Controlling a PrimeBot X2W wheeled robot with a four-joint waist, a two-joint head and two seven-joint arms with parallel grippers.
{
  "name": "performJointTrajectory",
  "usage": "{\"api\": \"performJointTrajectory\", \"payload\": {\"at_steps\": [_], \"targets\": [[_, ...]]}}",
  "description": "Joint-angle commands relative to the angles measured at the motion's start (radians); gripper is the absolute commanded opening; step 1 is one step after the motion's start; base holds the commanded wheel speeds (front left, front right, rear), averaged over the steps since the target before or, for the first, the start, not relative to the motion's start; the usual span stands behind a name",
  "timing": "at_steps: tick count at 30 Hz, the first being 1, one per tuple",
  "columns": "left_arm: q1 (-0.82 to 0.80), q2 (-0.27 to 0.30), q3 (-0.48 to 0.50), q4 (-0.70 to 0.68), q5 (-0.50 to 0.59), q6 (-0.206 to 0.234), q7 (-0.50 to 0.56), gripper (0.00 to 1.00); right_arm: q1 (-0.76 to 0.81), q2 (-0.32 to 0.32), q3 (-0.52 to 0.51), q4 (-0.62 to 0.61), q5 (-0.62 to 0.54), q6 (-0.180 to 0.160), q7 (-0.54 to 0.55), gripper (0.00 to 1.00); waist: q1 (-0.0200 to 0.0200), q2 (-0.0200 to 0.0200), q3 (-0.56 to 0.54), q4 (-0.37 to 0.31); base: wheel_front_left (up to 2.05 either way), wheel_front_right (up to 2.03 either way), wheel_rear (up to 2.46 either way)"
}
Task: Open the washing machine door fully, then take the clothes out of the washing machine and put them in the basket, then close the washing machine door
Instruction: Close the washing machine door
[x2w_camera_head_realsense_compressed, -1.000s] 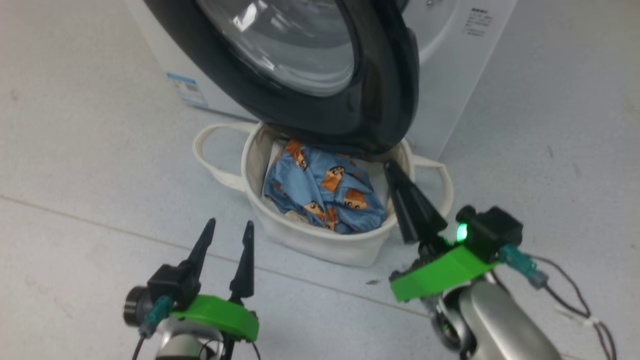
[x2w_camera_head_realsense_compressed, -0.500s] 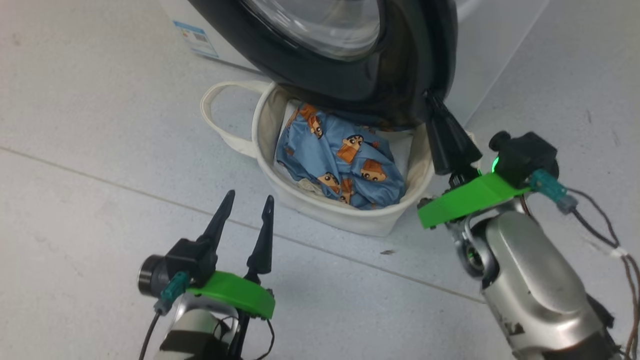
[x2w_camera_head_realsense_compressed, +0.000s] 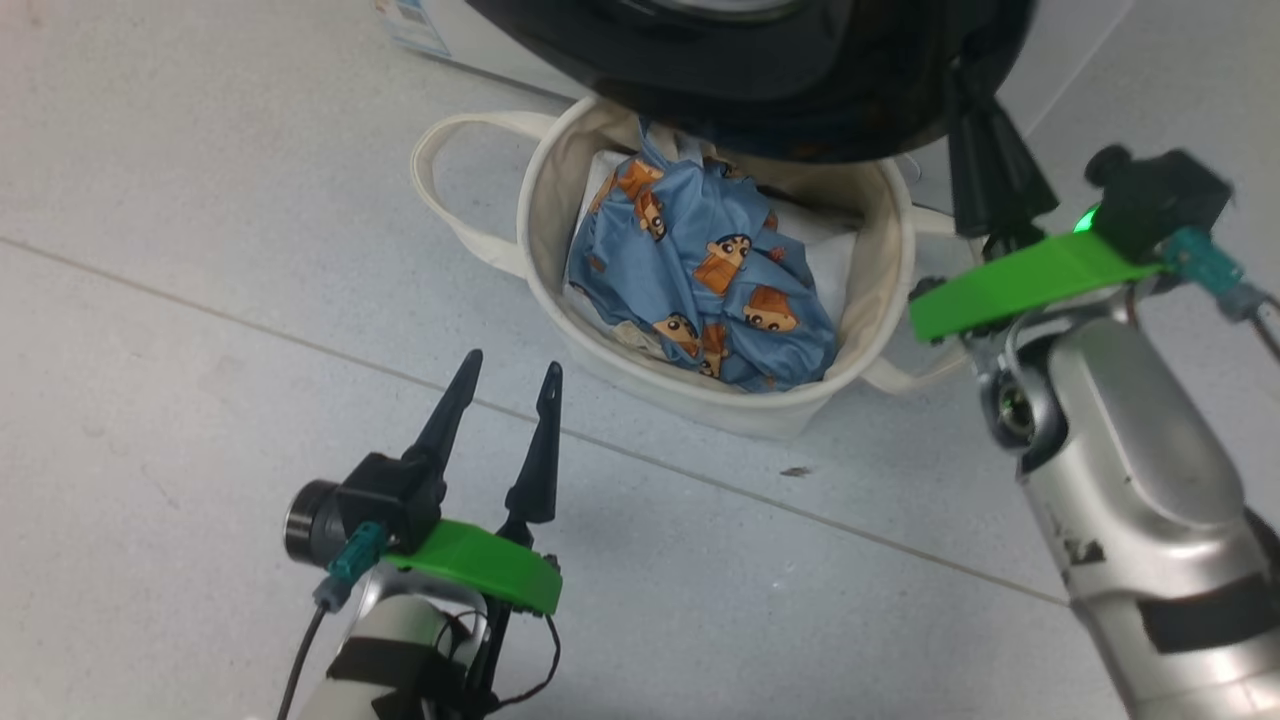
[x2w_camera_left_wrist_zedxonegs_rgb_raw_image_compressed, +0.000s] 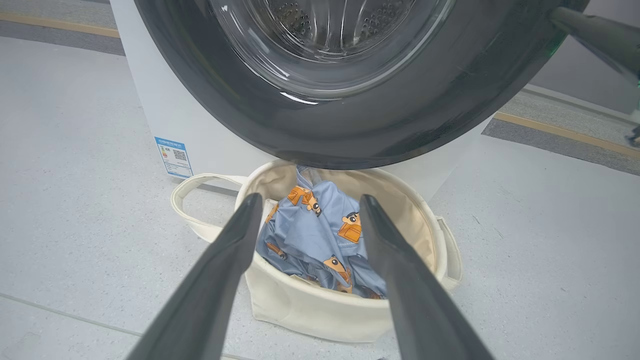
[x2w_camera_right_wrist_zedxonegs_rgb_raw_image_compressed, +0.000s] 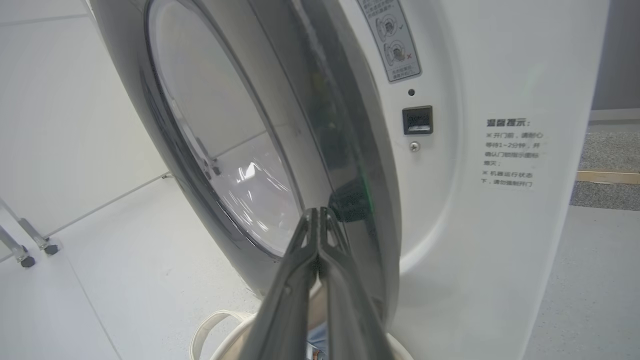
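The washing machine door, black-rimmed with a clear glass centre, stands open over the basket. The light-blue clothes with orange cartoon faces lie bunched in the cream basket. My right gripper is shut with nothing in it. Its tips lie against the door's outer right edge. My left gripper hangs open and empty above the floor, in front of the basket, pointing at the clothes. The white washing machine stands behind.
The basket sits on grey floor against the washer's front, under the door, its strap handle sticking out left. A blue label marks the washer's lower left. The latch slot shows on the front panel. Open floor lies left and in front.
The head camera has tilted, shifting the whole picture. My shut right gripper moved from beside the basket's right rim to the door's right edge. The left gripper stays open in place.
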Motion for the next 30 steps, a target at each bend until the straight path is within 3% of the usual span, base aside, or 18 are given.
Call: {"api": "performJointTrajectory", "payload": {"at_steps": [1, 19, 30], "targets": [[-0.025, 0.009, 0.023, -0.035, -0.006, 0.008, -0.009, 1.0, -0.044, 0.002, -0.002, -0.016, 0.011, 0.0, -0.005, 0.0, 0.0, 0.0, 0.014, 0.005, 0.0, 0.0, 0.0], [-0.05, 0.009, 0.0, -0.06, -0.025, 0.026, -0.009, 1.0, -0.265, -0.007, -0.125, 0.118, 0.045, 0.0, -0.005, 0.0, 0.0, 0.0, 0.086, 0.037, 0.0, 0.0, 0.0], [-0.047, 0.009, -0.007, -0.056, -0.026, 0.03, -0.009, 1.0, -0.272, 0.0, -0.162, 0.118, 0.047, 0.0, -0.005, 0.0, 0.0, 0.0, 0.077, 0.044, 0.0, 0.0, 0.0]]}}
